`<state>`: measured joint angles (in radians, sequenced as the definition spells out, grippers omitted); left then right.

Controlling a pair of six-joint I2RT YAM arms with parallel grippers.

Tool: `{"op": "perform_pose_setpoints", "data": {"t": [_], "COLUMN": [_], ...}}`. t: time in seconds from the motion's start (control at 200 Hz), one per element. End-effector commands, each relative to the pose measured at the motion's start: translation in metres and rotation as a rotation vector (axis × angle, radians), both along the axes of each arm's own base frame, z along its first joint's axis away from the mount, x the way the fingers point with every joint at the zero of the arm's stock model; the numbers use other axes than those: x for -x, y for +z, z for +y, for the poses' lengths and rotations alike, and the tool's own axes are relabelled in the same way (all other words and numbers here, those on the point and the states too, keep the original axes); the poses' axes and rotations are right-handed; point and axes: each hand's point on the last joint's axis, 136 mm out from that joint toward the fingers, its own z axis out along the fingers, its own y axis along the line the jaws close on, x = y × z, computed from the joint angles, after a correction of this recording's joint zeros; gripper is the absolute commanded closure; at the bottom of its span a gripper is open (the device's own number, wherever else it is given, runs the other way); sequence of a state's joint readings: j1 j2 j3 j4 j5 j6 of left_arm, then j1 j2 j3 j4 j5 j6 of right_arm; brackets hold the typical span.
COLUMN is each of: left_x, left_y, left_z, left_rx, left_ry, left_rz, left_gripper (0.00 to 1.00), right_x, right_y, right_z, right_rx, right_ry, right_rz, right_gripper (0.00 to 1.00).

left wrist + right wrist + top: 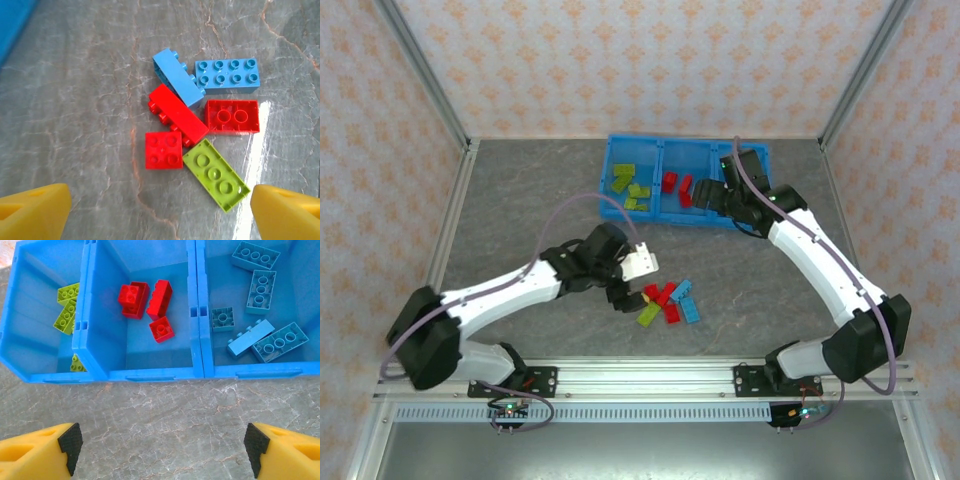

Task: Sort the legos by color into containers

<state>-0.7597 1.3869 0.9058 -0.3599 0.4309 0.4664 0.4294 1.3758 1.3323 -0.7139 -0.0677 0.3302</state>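
Grey table, blue containers, loose legos

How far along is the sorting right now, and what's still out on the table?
Done: the bin holds green bricks in its left section, red bricks in the middle, blue bricks on the right. In hand: nothing; the left gripper hangs open over the loose pile, the right gripper open by the bin. Left: six bricks, three red, two blue, one green.

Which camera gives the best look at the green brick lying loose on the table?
Left wrist view: the green brick lies close and sharp, underside up, beside a red brick. The top external view shows that brick as a small speck in the pile.
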Motion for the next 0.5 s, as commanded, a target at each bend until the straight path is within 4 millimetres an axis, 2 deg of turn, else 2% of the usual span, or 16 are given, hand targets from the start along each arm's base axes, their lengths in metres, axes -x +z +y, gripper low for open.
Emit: {"op": "perform_pose_setpoints", "data": {"t": [0.0, 0.15, 0.325, 0.41, 0.495], "left_x": [-0.012, -0.025, -0.021, -0.023, -0.025], "left_y": [-0.008, -0.036, -0.057, -0.066, -0.073], "left_z": [-0.009, -0.014, -0.021, -0.021, -0.021], "left_rx": [-0.041, -0.105, -0.155, -0.180, -0.201], "left_ry": [0.050, 0.080, 0.055, 0.066, 0.078], "left_rz": [0.063, 0.103, 0.194, 0.207, 0.219], "left_gripper": [0.08, 0.11, 0.16, 0.22, 0.33], "right_x": [-0.002, -0.005, -0.003, -0.001, 0.000], "right_y": [-0.005, -0.009, -0.010, -0.010, -0.011], "right_z": [-0.004, 0.000, -0.003, -0.004, -0.004], "right_rx": [0.038, 0.025, 0.033, 0.038, 0.039], "right_ry": [-0.003, 0.004, -0.006, -0.006, -0.006], "right_rz": [0.010, 0.026, 0.027, 0.028, 0.028], "right_gripper": [0.14, 0.14, 0.14, 0.13, 0.13]}}
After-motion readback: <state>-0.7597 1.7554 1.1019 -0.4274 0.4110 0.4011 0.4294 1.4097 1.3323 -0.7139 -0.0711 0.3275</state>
